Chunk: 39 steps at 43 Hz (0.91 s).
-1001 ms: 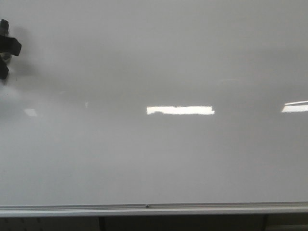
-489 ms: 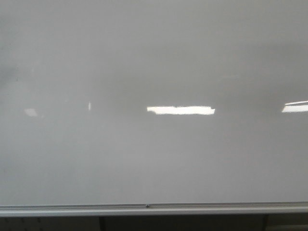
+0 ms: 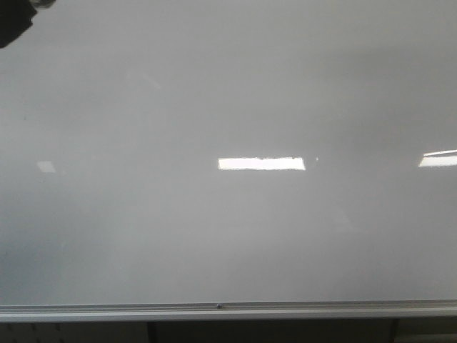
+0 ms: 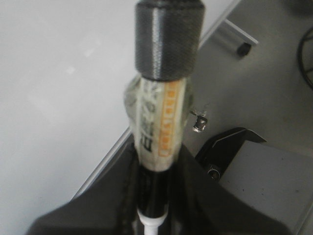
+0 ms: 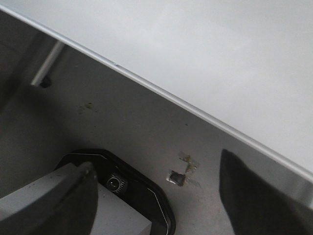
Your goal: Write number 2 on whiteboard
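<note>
The whiteboard (image 3: pixel 235 236) fills the front view, glossy grey-white, with a bright ceiling-light reflection near its centre and its aluminium frame along the 6 o'clock edge. No number 2 is visible on it; the writing looks not yet begun. A dark part of the left arm shows only at the 10 o'clock corner.

In the left wrist view the left hand (image 4: pixel 154 196) is clamped on a marker (image 4: pixel 161 117), gripping its printed barrel, with the black cap (image 4: pixel 168 36) seemingly on the far end, so whether the tip is bared is unclear. The right hand (image 5: pixel 161 196) is spread wide and holds nothing, off the board's edge.

To do this step well, I judge the tip must be confirmed exposed, then brought square to the board with light, even pressure. Start at the curl, sweep down, and finish with a flat base stroke, well inside the frame.
</note>
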Tool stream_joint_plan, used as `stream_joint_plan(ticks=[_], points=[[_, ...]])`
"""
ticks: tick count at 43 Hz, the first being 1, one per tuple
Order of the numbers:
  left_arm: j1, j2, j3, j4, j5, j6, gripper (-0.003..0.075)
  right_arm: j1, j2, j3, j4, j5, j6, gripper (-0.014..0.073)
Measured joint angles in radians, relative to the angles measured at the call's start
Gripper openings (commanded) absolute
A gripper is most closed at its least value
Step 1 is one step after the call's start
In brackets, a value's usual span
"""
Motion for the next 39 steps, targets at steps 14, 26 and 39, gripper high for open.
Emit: stream_joint_plan(ticks=[14, 26, 39], points=[[-0.313, 0.064, 0.000, 0.073, -0.012, 0.033, -0.0020, 0.241, 0.112, -0.129, 0.131, 0.072, -0.332, 0.0548], [-0.472, 0.066, 0.000, 0.118, -0.054, 0.054, -0.0020, 0.468, 0.162, -0.185, 0.136, 0.035, -0.420, 0.0547], [-0.524, 0.077, 0.000, 0.123, -0.075, 0.056, -0.0020, 0.560, 0.198, -0.206, 0.137, 0.018, -0.425, 0.0463]])
